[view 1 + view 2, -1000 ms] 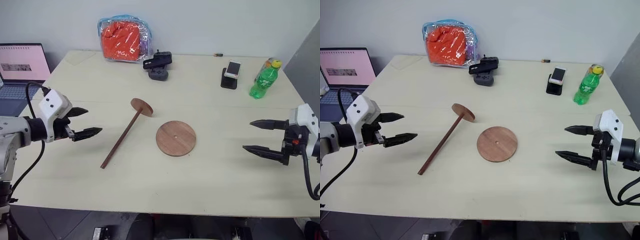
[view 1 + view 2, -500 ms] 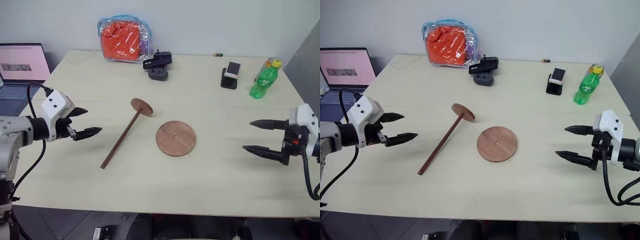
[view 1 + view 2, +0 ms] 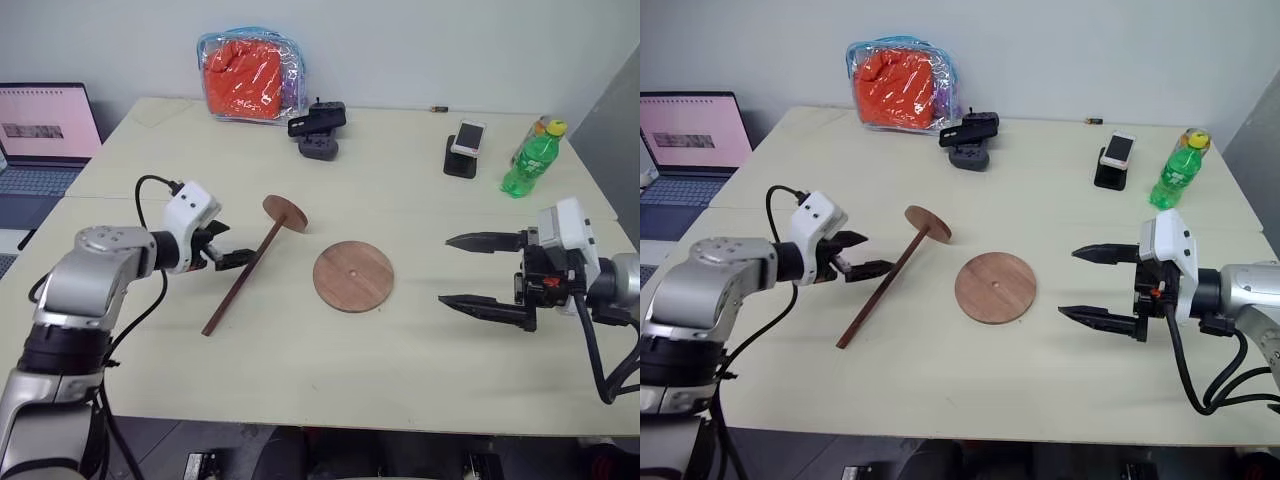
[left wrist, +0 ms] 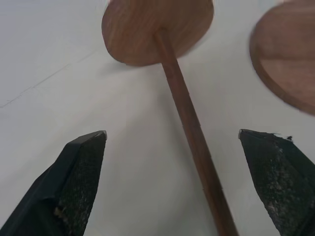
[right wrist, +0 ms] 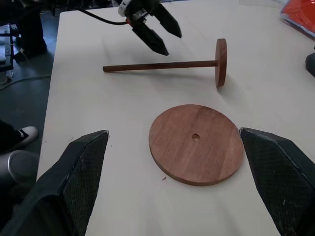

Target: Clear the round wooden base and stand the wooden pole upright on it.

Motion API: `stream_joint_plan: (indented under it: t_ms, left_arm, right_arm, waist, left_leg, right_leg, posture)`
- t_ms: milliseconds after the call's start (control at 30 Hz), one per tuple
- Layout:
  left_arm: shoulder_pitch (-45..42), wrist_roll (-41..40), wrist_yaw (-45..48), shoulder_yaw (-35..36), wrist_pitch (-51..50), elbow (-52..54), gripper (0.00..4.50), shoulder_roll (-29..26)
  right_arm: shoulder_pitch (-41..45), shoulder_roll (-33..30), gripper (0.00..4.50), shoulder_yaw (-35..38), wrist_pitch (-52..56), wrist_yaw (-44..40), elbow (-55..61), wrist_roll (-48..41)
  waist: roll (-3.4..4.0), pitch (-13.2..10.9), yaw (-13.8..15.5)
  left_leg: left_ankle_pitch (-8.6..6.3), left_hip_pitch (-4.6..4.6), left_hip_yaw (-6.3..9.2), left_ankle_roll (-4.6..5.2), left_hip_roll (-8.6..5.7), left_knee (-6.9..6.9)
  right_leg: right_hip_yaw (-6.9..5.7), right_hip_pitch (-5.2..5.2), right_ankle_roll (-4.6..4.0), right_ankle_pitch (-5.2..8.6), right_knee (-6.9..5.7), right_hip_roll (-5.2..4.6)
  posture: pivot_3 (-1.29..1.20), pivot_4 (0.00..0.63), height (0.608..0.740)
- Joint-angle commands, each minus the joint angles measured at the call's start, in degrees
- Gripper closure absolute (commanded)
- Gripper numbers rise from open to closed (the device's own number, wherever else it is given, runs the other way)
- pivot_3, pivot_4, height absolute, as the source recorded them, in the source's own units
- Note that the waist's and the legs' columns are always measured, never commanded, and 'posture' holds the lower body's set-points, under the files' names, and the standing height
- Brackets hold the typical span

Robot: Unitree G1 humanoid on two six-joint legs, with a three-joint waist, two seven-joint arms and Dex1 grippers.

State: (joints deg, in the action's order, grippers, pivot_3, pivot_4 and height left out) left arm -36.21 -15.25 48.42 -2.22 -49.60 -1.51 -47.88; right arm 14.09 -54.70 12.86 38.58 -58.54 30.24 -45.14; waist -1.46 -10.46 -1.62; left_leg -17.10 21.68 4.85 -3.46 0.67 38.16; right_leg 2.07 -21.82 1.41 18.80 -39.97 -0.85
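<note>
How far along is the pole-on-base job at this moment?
Done: the round base lies flat with nothing on it, its centre hole showing. In hand: the open left pincer sits beside the pole, its fingers still short of the shaft, not gripping yet. The right pincer is open beside the base. Left: lifting the pole, which lies on the table, and standing it on the base.

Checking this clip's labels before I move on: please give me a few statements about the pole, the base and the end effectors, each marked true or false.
1. The wooden pole stands upright on the round wooden base. False: it lies on the table, beside the base.
2. The left end effector is open, its fingers still short of the pole's shaft. True.
3. Nothing rests on the base. True.
4. The right end effector is shut on the base. False: it is open and holds nothing.
5. The green bottle lies on its side. False: it stands upright.
</note>
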Motion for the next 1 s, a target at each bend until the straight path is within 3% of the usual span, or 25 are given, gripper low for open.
stream_joint_plan:
  t_ms: [33,133,700,967,1000]
  left_arm:
    - [-6.25,0.88,-4.00,-1.48,-6.61,-2.69,0.00,3.66]
    - [-10.36,2.87,-5.12,-5.19,-7.96,-7.22,0.00,6.64]
    - [-28.47,9.90,4.96,-17.66,-6.46,-33.77,0.00,11.43]
    - [-32.41,13.81,10.18,-22.14,-6.73,-39.94,0.00,12.68]
    - [-32.59,14.29,10.58,-22.50,-6.46,-40.19,0.18,12.69]
  right_arm:
    - [1.37,0.95,0.05,-1.52,-0.56,0.43,1.37,-0.25]
    - [2.57,2.03,0.05,-3.10,-0.97,0.49,1.42,-0.14]
    - [9.08,5.43,0.05,-7.95,-3.06,-1.56,-0.13,1.23]
    - [9.16,5.57,0.05,-8.00,-3.08,-1.37,0.67,1.15]
    - [9.16,5.53,0.02,-7.96,-3.02,-1.31,0.78,1.11]
  waist:
    - [0.00,0.00,0.01]
    - [0.00,0.00,0.02]
    - [0.00,0.00,-0.17]
    - [0.00,0.00,-0.21]
    - [0.00,0.00,-0.20]
  left_leg:
    - [0.00,0.00,0.02,0.00,0.00,0.01]
    - [0.00,0.06,0.06,0.00,-0.06,0.08]
    - [0.05,0.29,0.01,-0.08,-0.11,0.18]
    - [0.05,0.36,0.03,-0.08,-0.12,0.25]
    - [0.05,0.36,0.03,-0.08,-0.13,0.25]
  right_leg:
    - [-0.02,0.00,0.00,0.00,-0.01,0.00]
    - [-0.05,-0.03,0.01,-0.01,-0.03,0.00]
    - [0.01,-0.32,0.01,-0.02,-0.15,-0.01]
    - [-0.01,-0.37,0.01,-0.01,-0.18,-0.01]
    - [-0.01,-0.37,0.01,-0.02,-0.18,-0.01]
  posture:
    - [0.00,0.150,0.740]
    - [0.00,0.150,0.740]
    - [0.00,0.150,0.740]
    - [0.00,0.150,0.740]
    - [0.00,0.150,0.740]
